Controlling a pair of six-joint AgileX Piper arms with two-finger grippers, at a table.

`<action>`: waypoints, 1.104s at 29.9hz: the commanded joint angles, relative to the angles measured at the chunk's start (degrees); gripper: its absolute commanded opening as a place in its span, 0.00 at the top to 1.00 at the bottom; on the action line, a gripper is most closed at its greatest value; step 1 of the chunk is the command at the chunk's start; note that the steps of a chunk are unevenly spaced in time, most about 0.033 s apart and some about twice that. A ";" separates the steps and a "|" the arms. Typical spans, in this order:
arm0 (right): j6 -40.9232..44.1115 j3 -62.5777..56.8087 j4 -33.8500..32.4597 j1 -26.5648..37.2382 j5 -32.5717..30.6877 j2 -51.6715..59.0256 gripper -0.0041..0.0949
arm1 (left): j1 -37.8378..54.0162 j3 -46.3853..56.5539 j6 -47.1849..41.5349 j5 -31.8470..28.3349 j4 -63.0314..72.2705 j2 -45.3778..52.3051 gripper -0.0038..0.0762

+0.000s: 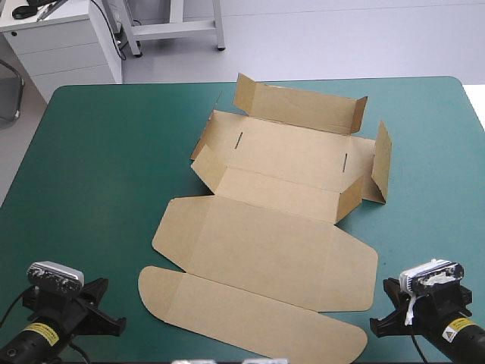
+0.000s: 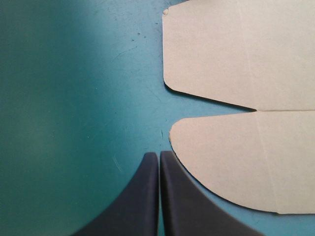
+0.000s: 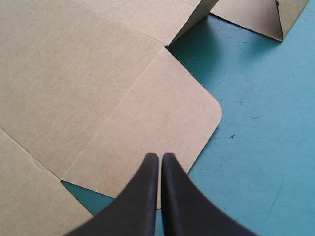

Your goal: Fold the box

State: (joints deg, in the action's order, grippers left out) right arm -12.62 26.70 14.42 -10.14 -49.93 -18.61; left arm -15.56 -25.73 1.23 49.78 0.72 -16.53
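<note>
The brown box (image 1: 280, 227) lies in the middle of the teal-green table. Its far half has walls partly raised (image 1: 299, 106), and its near half, the lid with its rounded flaps, lies flat. My left gripper (image 1: 106, 307) rests near the table's front left, shut and holding nothing. In the left wrist view the left gripper (image 2: 159, 155) points past the lid's rounded corner flaps (image 2: 231, 162), just beside them on bare cover. My right gripper (image 1: 383, 307) at the front right is shut too. Its tips (image 3: 160, 156) sit over the edge of the lid's rounded side flap (image 3: 162, 113).
The teal-green cover (image 1: 91, 174) is bare on the box's left, and a narrower strip shows on its right (image 1: 432, 197). One raised side flap (image 3: 256, 17) stands ahead of my right gripper. White furniture stands beyond the table's far edge.
</note>
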 commanded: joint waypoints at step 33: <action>26.52 14.16 0.87 0.10 -4.45 -5.12 0.18 | 0.02 -1.59 0.96 -3.64 0.91 -0.79 0.96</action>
State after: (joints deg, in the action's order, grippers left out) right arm 12.93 36.20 14.59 -10.14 -56.08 -20.37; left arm -15.56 -25.73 2.30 49.78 0.98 -16.53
